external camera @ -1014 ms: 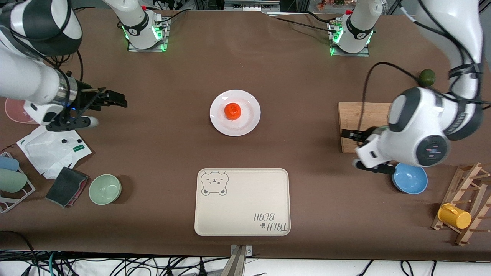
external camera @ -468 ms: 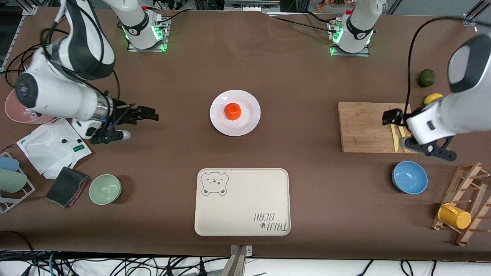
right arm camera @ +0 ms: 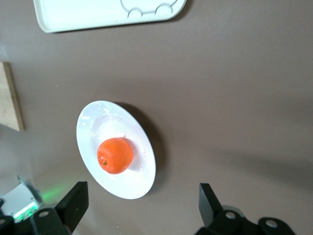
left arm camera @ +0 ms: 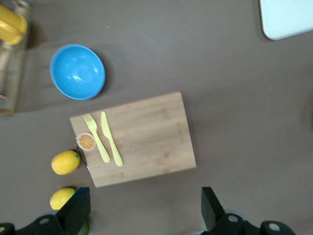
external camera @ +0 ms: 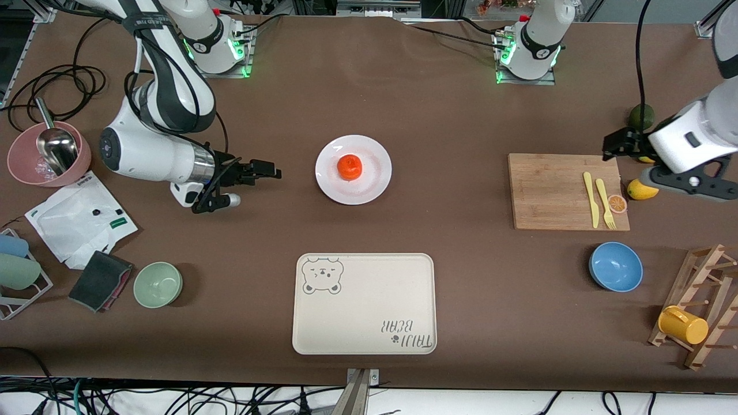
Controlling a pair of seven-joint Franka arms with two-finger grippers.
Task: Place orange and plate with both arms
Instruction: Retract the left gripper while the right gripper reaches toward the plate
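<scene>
Front view: I am holding both the right gripper and the left gripper spread and empty; jolting the plate risks rolling the orange off.

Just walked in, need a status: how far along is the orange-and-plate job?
Done: the orange sits on the plate mid-table. In hand: nothing; the right gripper is open beside the plate, and the left gripper is open over the cutting board's edge. Left: if the tray is the goal, nothing is on it.
</scene>
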